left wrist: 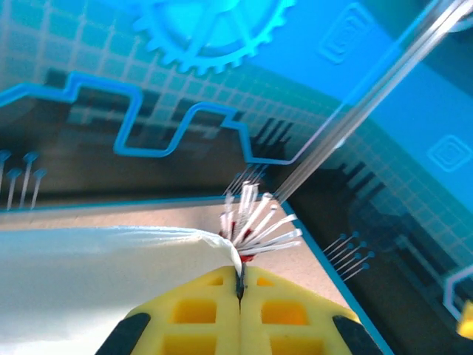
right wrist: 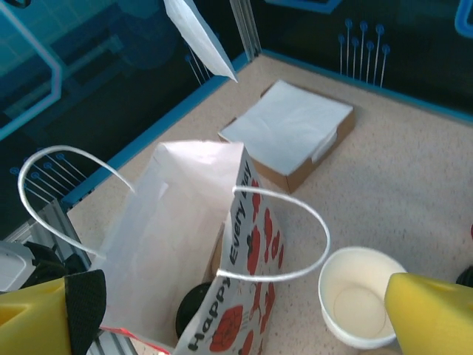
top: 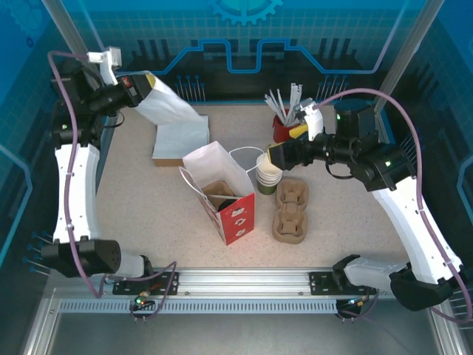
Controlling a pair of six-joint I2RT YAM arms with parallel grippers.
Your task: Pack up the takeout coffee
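The paper cup (top: 267, 163) sits right of centre in the top view, apparently the uppermost of a nested stack (top: 267, 181) whose lowest cup shows a dark green band. In the right wrist view the cup (right wrist: 358, 307) is at the lower right, mouth up, without a lid and empty.

It should be very light, with thin walls that give easily and a smooth, somewhat slippery skin. The best hold is probably across the wall just under the rolled rim, where it is stiffest, with only a light squeeze. The cup below may lift with it.

The right gripper (top: 275, 157) hangs over the cup with its jaws spread wide and nothing between them; in its own camera the cup lies close to the lower-right finger (right wrist: 432, 318). The left gripper (left wrist: 240, 285) is pinched closed on a thin white sheet, held up at the top view's upper left.

The tabletop (top: 133, 200) is speckled beige, flat and matte. The red paper bag (top: 235, 218) stands open at centre, just left of the stack, with something brown and something dark already inside. Pulp cup carriers (top: 290, 214) lie just beside the stack, below it in the frame. Blue-lit panel walls enclose the table.
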